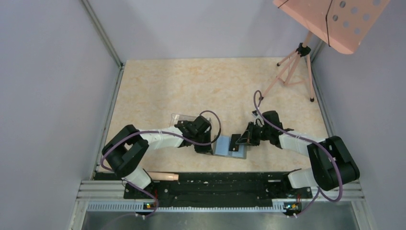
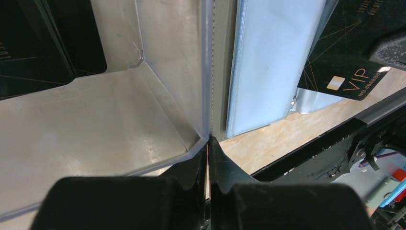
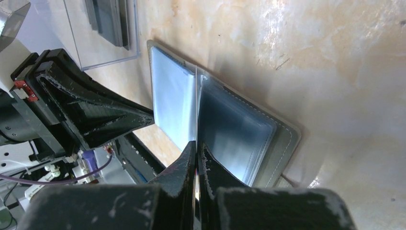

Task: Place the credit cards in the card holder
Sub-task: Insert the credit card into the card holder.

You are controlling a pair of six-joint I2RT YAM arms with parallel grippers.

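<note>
Box (image 3: 103, 52) holds spare cards (image 3: 107, 21). Wallet (image 3: 239, 129) lies open beside it. Left gripper (image 2: 209, 143) pinches the wallet edge. Right gripper (image 3: 197, 146) clamps 1 card (image 2: 344, 62).

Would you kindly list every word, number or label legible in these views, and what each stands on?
"VIP": gold, on the black credit card, left wrist view.
"NO.8888...": beside it; later digits too small.
Fine gold print along that card's top: blurred.
Gold lettering on the cards in the clear box: cut off, unreadable.
Other views: none.
</note>
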